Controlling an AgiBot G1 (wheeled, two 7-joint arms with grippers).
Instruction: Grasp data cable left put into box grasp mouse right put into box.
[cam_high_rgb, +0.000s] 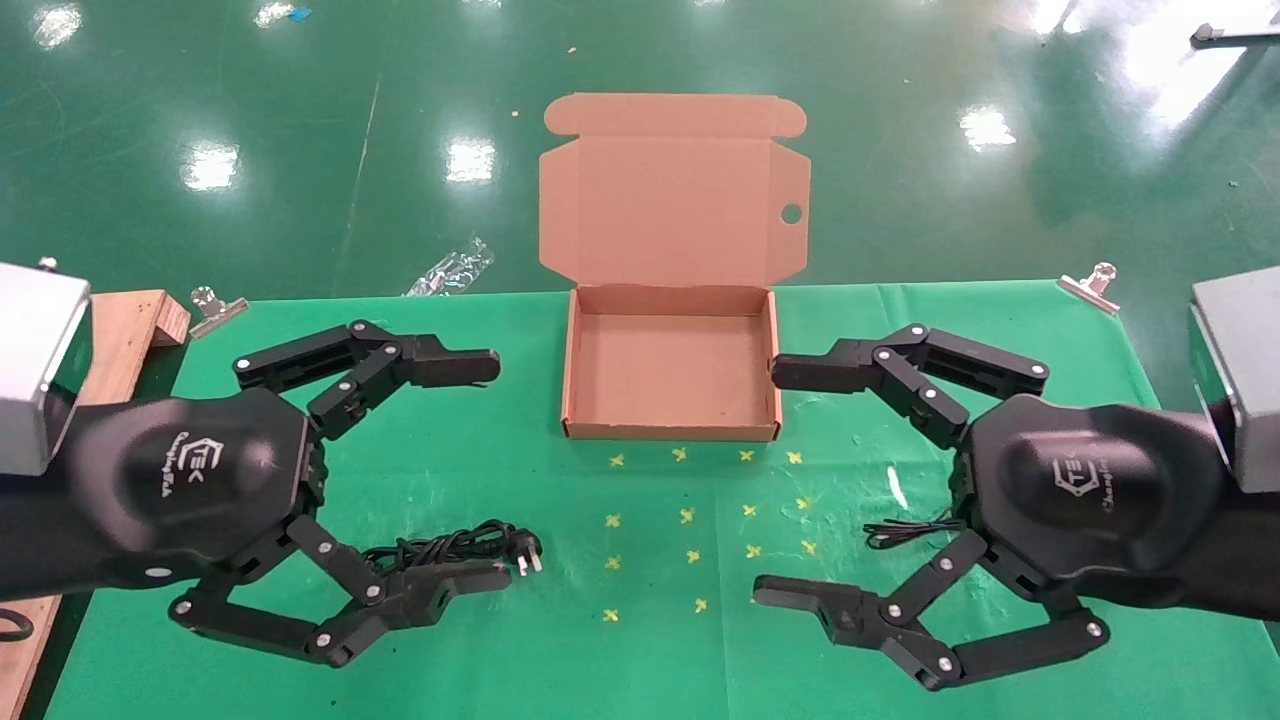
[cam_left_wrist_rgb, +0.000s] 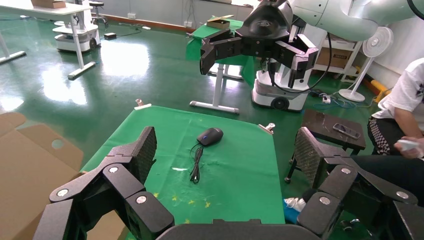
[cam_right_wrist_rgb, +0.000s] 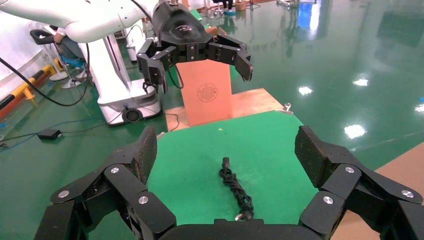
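Observation:
The open, empty brown box (cam_high_rgb: 670, 432) sits at the table's far middle with its lid (cam_high_rgb: 670, 200) standing up behind. The data cable (cam_high_rgb: 450, 548) lies bundled at the near left, plug toward the centre, partly under my left gripper (cam_high_rgb: 495, 470), which hovers open and empty above it. It also shows in the right wrist view (cam_right_wrist_rgb: 235, 190). My right gripper (cam_high_rgb: 770, 480) hovers open and empty at the right. It hides the mouse in the head view, where only its thin cord (cam_high_rgb: 905, 532) shows. The mouse (cam_left_wrist_rgb: 210, 136) shows in the left wrist view.
Metal clips (cam_high_rgb: 215, 308) (cam_high_rgb: 1090, 285) hold the green cloth at the far corners. A wooden board (cam_high_rgb: 120, 340) lies at the left edge. Yellow cross marks (cam_high_rgb: 690, 515) dot the cloth in front of the box. A person (cam_left_wrist_rgb: 400, 115) sits beyond the table's right side.

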